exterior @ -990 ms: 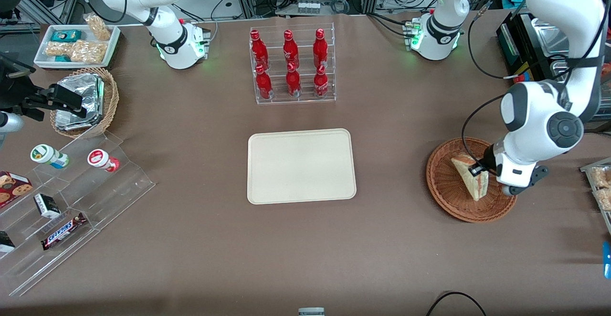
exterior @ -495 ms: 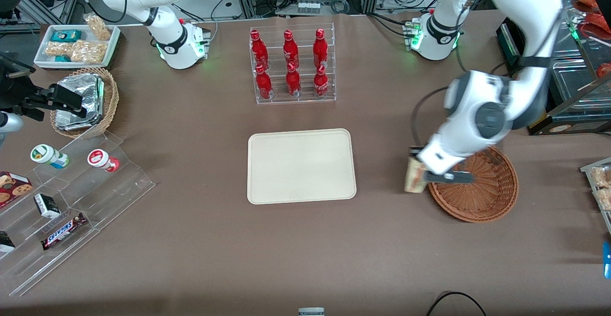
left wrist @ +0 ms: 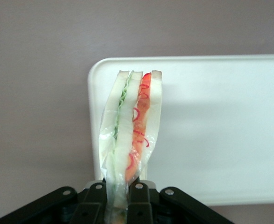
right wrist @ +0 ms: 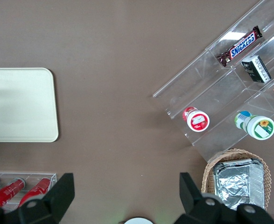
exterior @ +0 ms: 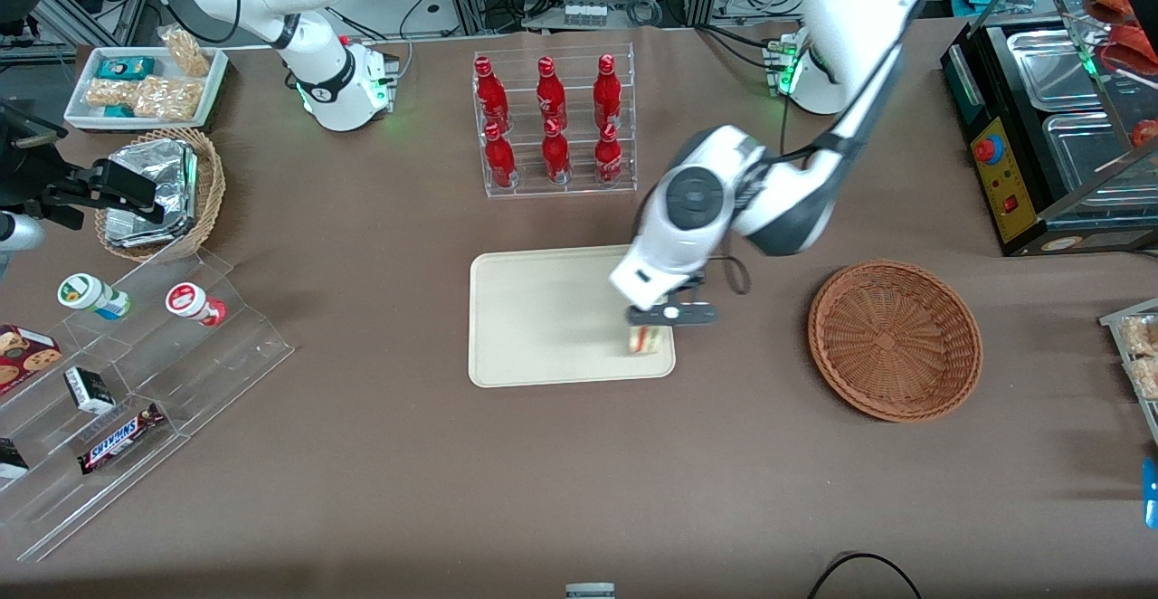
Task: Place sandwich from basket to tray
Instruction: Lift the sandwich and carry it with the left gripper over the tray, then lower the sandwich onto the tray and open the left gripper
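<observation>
Step in hand: the carry looked nearly done; the sandwich (exterior: 644,339) hung over the tray (exterior: 543,309), near the tray corner closest to the basket (exterior: 894,339) and the front camera.
End effector: the left arm's end effector (exterior: 653,326) was clamped on the sandwich, its fingers (left wrist: 95,198) pressed against the wrap on both sides in the wrist view.
Sandwich pose: held on edge, bread and filling layers standing vertical, pointing away from the fingers; whether it touched the tray could not be told.
Next move (judgement): lower until the wedge rests on the tray, then part the fingers. Held this close to the rim, a small shift toward the tray's middle would help, since the thin wedge may topple when released.
Basket: centre right of the front view, on the desk (exterior: 362,490); nothing visible in it.
Tray: centre of the front view; bare apart from the sandwich above it.
Other containers: a smaller wicker basket (exterior: 210,185) at upper left held foil packets (exterior: 152,190); a white tray (exterior: 145,83) above it held snack bags; a clear rack (exterior: 554,119) at top centre held red bottles.
</observation>
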`<state>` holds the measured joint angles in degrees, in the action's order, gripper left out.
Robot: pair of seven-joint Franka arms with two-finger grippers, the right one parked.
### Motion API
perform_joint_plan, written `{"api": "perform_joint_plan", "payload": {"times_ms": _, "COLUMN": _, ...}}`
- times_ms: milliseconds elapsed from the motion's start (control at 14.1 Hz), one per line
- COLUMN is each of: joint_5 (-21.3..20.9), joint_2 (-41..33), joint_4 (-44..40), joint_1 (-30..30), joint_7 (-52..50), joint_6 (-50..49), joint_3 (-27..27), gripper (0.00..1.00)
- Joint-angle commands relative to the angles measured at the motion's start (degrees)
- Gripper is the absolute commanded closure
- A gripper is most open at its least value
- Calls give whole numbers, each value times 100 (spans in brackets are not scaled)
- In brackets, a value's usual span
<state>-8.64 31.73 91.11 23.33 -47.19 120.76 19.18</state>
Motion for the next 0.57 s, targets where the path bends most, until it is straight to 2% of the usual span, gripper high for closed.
{"api": "perform_joint_plan", "payload": {"times_ms": 0, "joint_5": -541, "joint_2": 780, "joint_4": -997, "joint_1": 557, "joint_7": -1061, "joint_6": -132, "joint_3": -81, "gripper": 95}}
{"api": "perform_joint_plan", "payload": {"times_ms": 212, "joint_5": -656, "joint_2": 1264, "joint_4": -1437, "joint_1": 961, "joint_7": -1915, "joint_6": -106, "joint_3": -98, "gripper": 95}}
{"api": "perform_joint_plan", "payload": {"times_ms": 283, "joint_5": -822, "joint_2": 1352, "joint_4": -1482, "joint_1": 1059, "joint_7": -2074, "joint_6": -79, "joint_3": -107, "gripper": 95}}
{"api": "perform_joint_plan", "payload": {"times_ms": 495, "joint_5": -956, "joint_2": 1467, "joint_4": -1474, "joint_1": 1068, "joint_7": -2146, "joint_6": 174, "joint_3": -81, "gripper": 95}}
